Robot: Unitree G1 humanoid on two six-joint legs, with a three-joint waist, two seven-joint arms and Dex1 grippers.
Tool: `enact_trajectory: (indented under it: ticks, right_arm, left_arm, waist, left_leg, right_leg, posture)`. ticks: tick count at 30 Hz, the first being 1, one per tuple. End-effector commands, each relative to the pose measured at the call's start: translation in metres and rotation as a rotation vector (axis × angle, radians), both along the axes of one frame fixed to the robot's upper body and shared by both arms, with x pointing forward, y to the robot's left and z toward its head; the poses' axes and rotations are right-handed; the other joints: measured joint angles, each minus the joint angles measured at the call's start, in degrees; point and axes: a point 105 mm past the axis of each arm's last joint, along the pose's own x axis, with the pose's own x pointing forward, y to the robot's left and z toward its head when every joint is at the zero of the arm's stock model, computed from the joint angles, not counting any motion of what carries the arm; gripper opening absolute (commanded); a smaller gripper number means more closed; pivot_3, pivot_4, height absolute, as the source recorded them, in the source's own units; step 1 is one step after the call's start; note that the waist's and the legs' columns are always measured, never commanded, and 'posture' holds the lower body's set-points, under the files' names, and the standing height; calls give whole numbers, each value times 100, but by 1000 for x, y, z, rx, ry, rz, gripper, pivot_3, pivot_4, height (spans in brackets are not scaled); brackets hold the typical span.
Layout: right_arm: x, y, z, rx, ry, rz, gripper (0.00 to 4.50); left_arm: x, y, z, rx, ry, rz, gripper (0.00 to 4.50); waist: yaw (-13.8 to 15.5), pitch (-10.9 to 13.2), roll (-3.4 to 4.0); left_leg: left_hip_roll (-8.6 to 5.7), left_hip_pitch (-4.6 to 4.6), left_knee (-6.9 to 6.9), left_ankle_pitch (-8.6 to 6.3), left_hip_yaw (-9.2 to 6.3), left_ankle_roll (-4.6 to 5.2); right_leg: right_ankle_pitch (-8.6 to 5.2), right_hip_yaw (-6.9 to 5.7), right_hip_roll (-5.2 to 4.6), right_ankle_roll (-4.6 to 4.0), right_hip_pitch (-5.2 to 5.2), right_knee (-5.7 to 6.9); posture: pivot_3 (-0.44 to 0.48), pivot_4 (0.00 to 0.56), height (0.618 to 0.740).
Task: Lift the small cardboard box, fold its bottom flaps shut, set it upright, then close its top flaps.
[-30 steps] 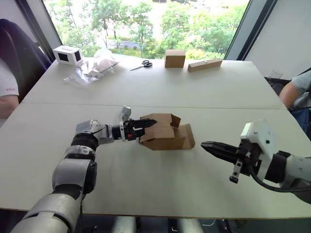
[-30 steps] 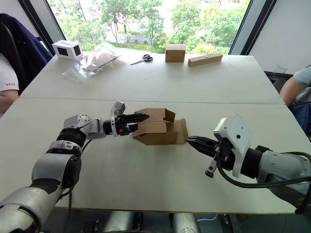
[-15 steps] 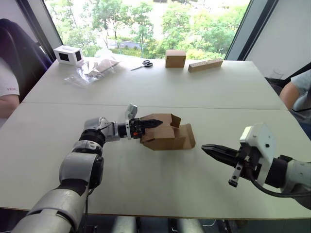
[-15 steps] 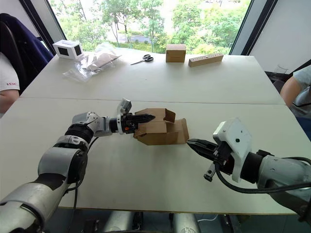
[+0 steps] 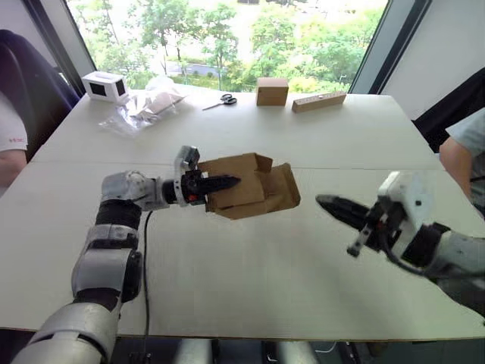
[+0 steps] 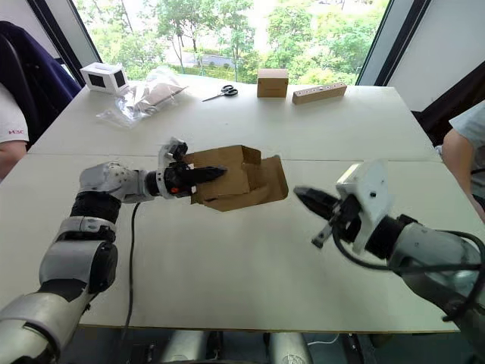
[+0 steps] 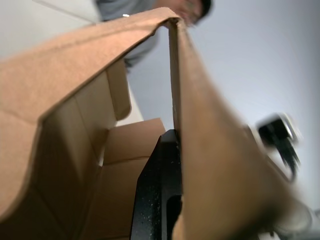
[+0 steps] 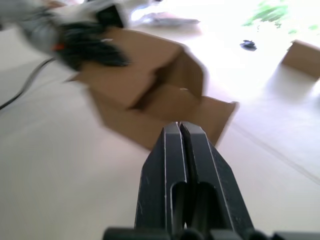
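Note:
The small cardboard box (image 5: 250, 188) lies on its side, tilted and raised a little off the white table (image 5: 227, 288). My left gripper (image 5: 226, 182) is shut on its near wall, one black finger (image 7: 159, 190) inside the box and the wall (image 7: 215, 150) pressed against it. The flaps (image 5: 284, 186) at the box's right end stand open; I cannot tell whether they are the bottom flaps or the top flaps. My right gripper (image 5: 324, 202) hovers shut to the right of the box, apart from it, fingertips (image 8: 170, 131) pointing at the open end.
At the table's far edge stand a tidy brown cube box (image 5: 272, 92), a long cardboard bar (image 5: 319, 101), scissors (image 5: 221, 101), a crumpled plastic bag (image 5: 144, 108) and a white device (image 5: 105, 86). People sit at the left edge (image 5: 9, 144) and the right edge (image 5: 466, 144).
My left gripper has closed on the box wall and raised the box, drawing it slightly leftward. The right gripper has risen a little and stays shut.

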Motion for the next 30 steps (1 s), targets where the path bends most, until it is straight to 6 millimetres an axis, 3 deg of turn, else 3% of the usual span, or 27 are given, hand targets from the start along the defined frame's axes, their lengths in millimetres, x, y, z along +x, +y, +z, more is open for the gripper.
enact_trajectory:
  ticks: [1,4,8,14,22,30]
  right_arm:
    - [31,8,4,12,-119,-74,0]
    - [56,23,6,21,-211,-94,0]
    - [63,41,5,24,-250,-28,0]
    - [52,67,1,16,-257,120,0]
    - [43,77,-5,-86,-296,174,0]
    - [48,79,-8,-229,-393,156,0]
  left_arm:
    - [-20,-3,22,-18,-191,-30,92]
    - [-34,-6,23,-1,-268,-58,92]
    - [-37,-6,25,5,-287,-55,92]
    - [-33,-6,27,7,-284,-25,92]
    - [-30,-6,24,4,-274,-14,92]
    - [-33,-8,26,-14,-246,-47,92]
  waist:
    - [-6,0,0]
    - [-81,-2,3]
    - [-68,-2,4]
    - [-86,-2,3]
    - [-85,-2,4]
    - [-88,-2,4]
  left_leg:
    - [0,0,2,1,0,-2]
    - [1,4,6,4,0,-7]
    - [-1,3,6,8,-4,-13]
    - [-2,0,6,8,2,-12]
    - [-1,3,6,8,0,-12]
    - [-5,3,6,8,1,-12]
  right_leg:
    - [0,0,0,0,-2,2]
    - [0,2,5,-1,-3,14]
    - [1,-3,9,-2,-4,18]
    - [4,0,3,3,-4,12]
    - [4,-2,7,2,-4,14]
    - [4,-2,9,2,-4,14]
  posture:
    - [0,150,740]
    - [0,150,740]
    - [0,150,740]
    - [0,150,740]
    - [0,150,740]
    - [0,150,740]
